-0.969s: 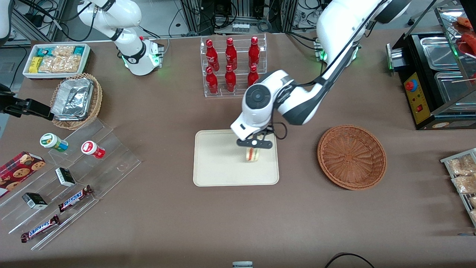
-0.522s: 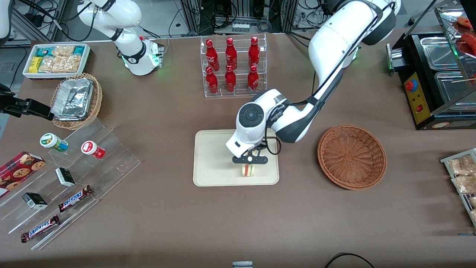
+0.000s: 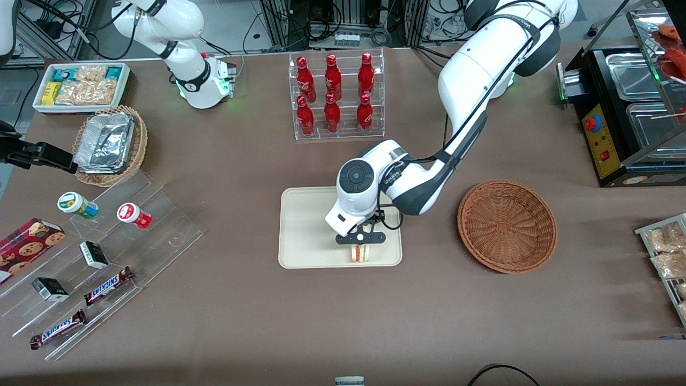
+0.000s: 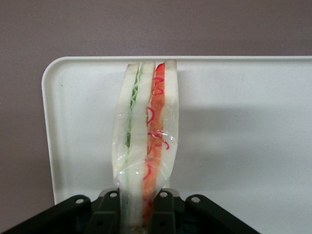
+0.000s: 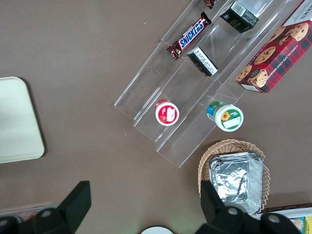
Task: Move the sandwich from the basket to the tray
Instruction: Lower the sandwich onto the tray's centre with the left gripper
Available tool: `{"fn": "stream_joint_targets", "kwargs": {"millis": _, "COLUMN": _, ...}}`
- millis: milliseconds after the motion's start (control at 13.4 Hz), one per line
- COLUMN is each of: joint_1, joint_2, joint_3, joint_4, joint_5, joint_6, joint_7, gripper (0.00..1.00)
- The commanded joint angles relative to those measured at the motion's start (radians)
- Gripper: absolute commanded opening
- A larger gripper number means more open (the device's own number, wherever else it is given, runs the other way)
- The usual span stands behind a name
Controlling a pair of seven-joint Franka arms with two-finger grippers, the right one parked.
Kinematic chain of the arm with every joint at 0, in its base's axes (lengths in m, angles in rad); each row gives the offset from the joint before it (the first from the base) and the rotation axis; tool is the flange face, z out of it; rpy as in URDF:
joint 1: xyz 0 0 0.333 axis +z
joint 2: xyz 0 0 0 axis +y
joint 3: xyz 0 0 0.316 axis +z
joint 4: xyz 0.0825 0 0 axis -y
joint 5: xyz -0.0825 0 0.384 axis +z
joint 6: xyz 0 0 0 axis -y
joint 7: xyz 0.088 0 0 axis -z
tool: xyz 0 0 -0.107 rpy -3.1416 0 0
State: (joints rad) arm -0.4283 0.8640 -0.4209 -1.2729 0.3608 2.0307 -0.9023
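Observation:
My left gripper [image 3: 360,247] is shut on the sandwich [image 3: 359,253], a wrapped white-bread wedge with red, orange and green filling. It holds it over the cream-white tray [image 3: 305,230], near the tray's edge closest to the front camera. In the left wrist view the sandwich [image 4: 146,141] stands on edge between the black fingers [image 4: 109,214], above the tray [image 4: 243,136]; I cannot tell whether it touches the tray. The reddish-brown wicker basket [image 3: 507,225] is empty, beside the tray toward the working arm's end of the table.
A clear rack of red bottles [image 3: 335,95] stands farther from the front camera than the tray. A tan basket with foil trays [image 3: 110,143] and a clear stepped stand with snacks [image 3: 96,257] lie toward the parked arm's end. A black appliance [image 3: 621,112] lies toward the working arm's end.
My gripper has carried the sandwich across the tray toward the front camera and lower, from the tray's middle to near its closest edge. The basket has not moved.

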Motion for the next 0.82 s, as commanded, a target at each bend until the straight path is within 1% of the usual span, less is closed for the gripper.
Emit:
{"fn": "stream_joint_targets", "kwargs": {"millis": 0, "joint_1": -0.026, "joint_2": 0.016, "joint_3": 0.013, "joint_4": 0.044, "joint_5": 0.020, "joint_6": -0.023, "joint_7": 0.028, "gripper": 0.00}}
{"fn": "stream_joint_targets", "kwargs": {"millis": 671, "joint_1": -0.026, "joint_2": 0.046, "joint_3": 0.011, "joint_4": 0.035, "joint_5": 0.018, "joint_6": -0.014, "joint_7": 0.014, "gripper": 0.00}}
{"fn": "stream_joint_targets", "kwargs": {"millis": 745, "joint_1": -0.026, "joint_2": 0.046, "joint_3": 0.011, "joint_4": 0.035, "joint_5": 0.015, "joint_6": -0.014, "joint_7": 0.017, "gripper": 0.02}}
